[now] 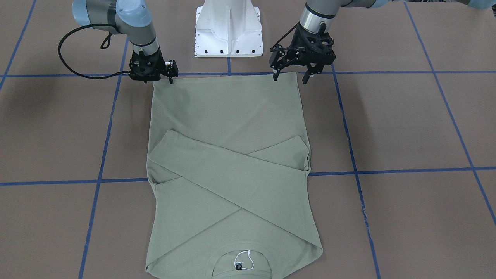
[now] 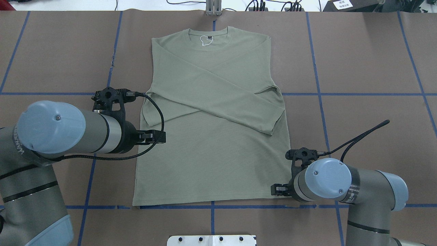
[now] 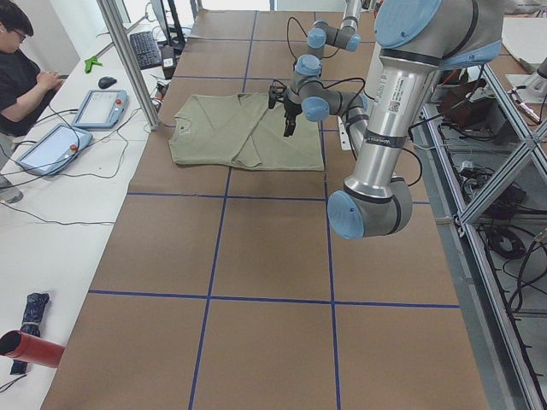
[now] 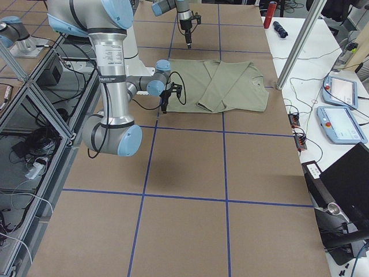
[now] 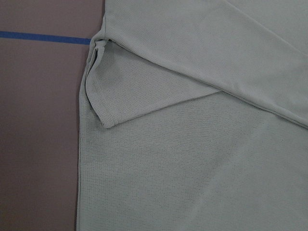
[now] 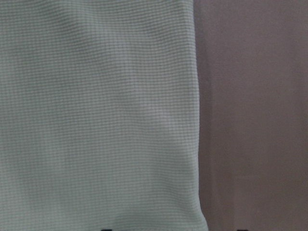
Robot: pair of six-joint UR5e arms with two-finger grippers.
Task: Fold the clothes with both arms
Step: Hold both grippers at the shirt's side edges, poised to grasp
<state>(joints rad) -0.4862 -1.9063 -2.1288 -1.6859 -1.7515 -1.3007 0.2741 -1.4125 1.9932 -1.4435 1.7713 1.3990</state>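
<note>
— Brown table first: taped into big squares by blue lines, with wide bare stretches on both sides of the shirt and more bare surface out toward each end.

— And the shirt itself?

— Lies flat in the middle. Hem along the blue line nearest the white pedestal, collar close to the opposite table edge. Sleeves folded in and crossed over the body, one cuff reaching right to the side edge.

— Around the table?

— White bench along the side across from the pedestal, with tablets and a person at it. Metal racks and loose cables on the pedestal's side.

— Arms?

— Left arm: reaching in from its own side, wrist over the shirt's side edge. Right arm: bent low at the hem corner on its side.

— Claws?

— Left claw: fingers spread wide, holding nothing, hanging clear above the cloth. Right claw: down close to the cloth, fingertips well apart, one over the shirt and one over bare table, straddling the side edge, nothing pinched.

— Smallest bit?

— Black neck tag with a white loop, inside the collar.
</note>
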